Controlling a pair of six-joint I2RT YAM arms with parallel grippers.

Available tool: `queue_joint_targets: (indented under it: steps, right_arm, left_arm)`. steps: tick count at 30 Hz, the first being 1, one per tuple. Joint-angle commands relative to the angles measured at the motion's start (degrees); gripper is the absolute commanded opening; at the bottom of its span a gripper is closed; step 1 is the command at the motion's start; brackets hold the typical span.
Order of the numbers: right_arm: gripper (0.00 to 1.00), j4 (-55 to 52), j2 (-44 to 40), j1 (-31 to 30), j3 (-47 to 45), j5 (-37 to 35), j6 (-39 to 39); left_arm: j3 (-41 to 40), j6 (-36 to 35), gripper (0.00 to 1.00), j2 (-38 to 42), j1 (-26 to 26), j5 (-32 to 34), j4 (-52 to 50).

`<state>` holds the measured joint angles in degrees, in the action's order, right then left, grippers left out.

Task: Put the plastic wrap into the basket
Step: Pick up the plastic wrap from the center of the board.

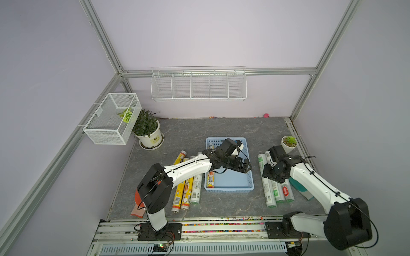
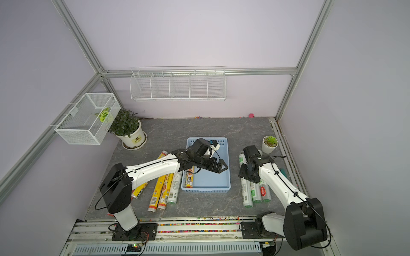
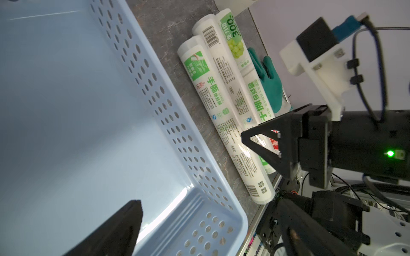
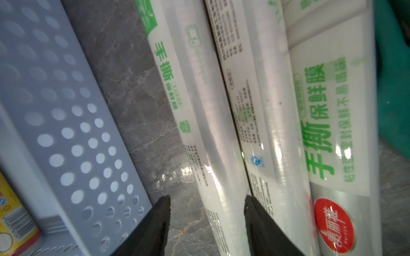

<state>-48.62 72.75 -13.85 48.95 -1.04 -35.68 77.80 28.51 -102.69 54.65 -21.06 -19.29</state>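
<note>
Plastic wrap (image 1: 269, 195) check: one yellow roll (image 1: 210, 179) already lies in the basket (image 1: 228, 191), along its left wall, about mid-bench. The others are out on the bench (image 1: 177, 133): a yellow bunch (image 1: 185, 190) toward the left edge, and a few white-and-green rolls (image 1: 277, 195) side by side toward the right edge.

Right tool (image 4: 207, 223) is down over the white roll (image 4: 199, 133) nearest the basket. Its jaws are apart on either side and not pinching it, far as I can see. Left tool (image 1: 246, 166) hangs over the basket, spread wide, holding nothing.

These look light and stiff but glossy and round, so I'd guess they slip and roll. Grab one mid-length or it'll tip. The neighbour roll (image 4: 261, 110) sits tight against it, so the outer finger probably has to wedge into that seam.
</note>
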Motion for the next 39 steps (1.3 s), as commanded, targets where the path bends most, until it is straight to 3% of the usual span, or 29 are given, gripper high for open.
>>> queue_joint_targets:
  steps: [1,16,29,36,39]
  right_arm:
    - [0.59,0.6,1.7,0.0,-1.0,1.5,1.8]
    - [0.64,2.2,11.3,-1.2,1.7,0.2,8.7]
    - [0.58,10.7,20.9,-2.6,5.5,-0.5,13.9]
    - [0.55,7.5,24.4,-3.9,8.4,-1.1,12.4]
    - [0.60,6.9,24.1,-4.9,7.3,-1.7,10.9]
  left_arm:
    - [3.3,-1.3,1.00,-2.8,0.8,-4.1,-1.3]
    - [3.7,-1.8,1.00,-2.2,1.2,1.5,-2.7]
    - [3.0,-1.3,1.00,-1.0,1.0,4.1,-2.1]
    - [2.0,-0.1,1.00,-0.2,0.4,5.0,-1.5]
    - [1.4,0.3,1.00,0.2,0.3,5.4,-0.8]
